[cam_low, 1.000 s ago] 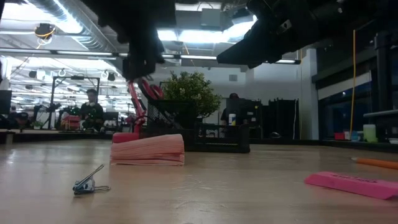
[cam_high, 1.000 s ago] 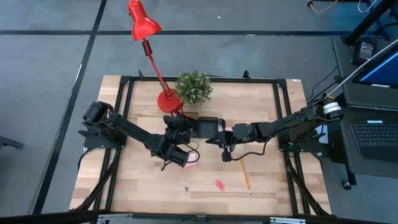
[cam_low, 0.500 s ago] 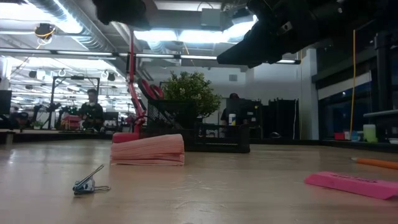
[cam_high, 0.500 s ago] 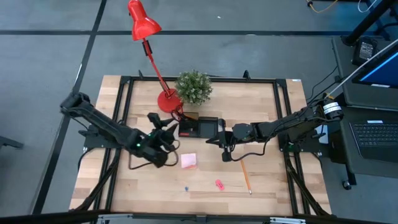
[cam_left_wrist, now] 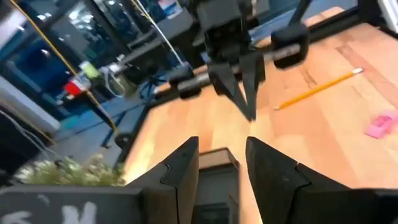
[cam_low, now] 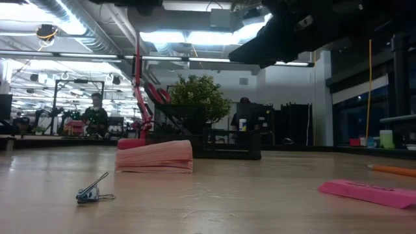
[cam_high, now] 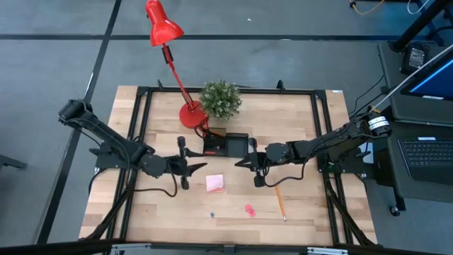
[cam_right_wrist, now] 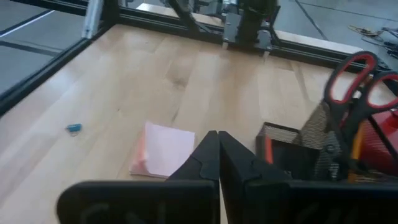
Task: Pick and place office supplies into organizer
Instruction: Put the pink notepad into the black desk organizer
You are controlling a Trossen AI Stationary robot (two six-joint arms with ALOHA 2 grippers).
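The black mesh organizer [cam_high: 226, 144] stands on the table in front of the red lamp base, and red-handled scissors [cam_right_wrist: 354, 81] stand upright in it. A pink sticky-note pad [cam_high: 214, 183] lies flat just nearer than it. An orange pencil [cam_high: 279, 200], a pink bit [cam_high: 249, 210] and a tiny blue piece [cam_high: 211, 213] lie near the near edge. My left gripper [cam_high: 204, 165] hovers open left of the organizer, pointing right. My right gripper [cam_high: 239, 162] hovers shut on the organizer's near right side, pointing left. Both hold nothing.
A red desk lamp [cam_high: 190, 115] and a green potted plant [cam_high: 221, 98] stand behind the organizer. A small binder clip [cam_low: 91, 190] lies near the low camera. Bare wood shows along the table's left and far right. People show in the room beyond.
My left gripper has drawn back from above the sticky pad and organizer toward the table's left and has risen out of the low view, as its arm folded back. My right gripper has stayed in about the same place.
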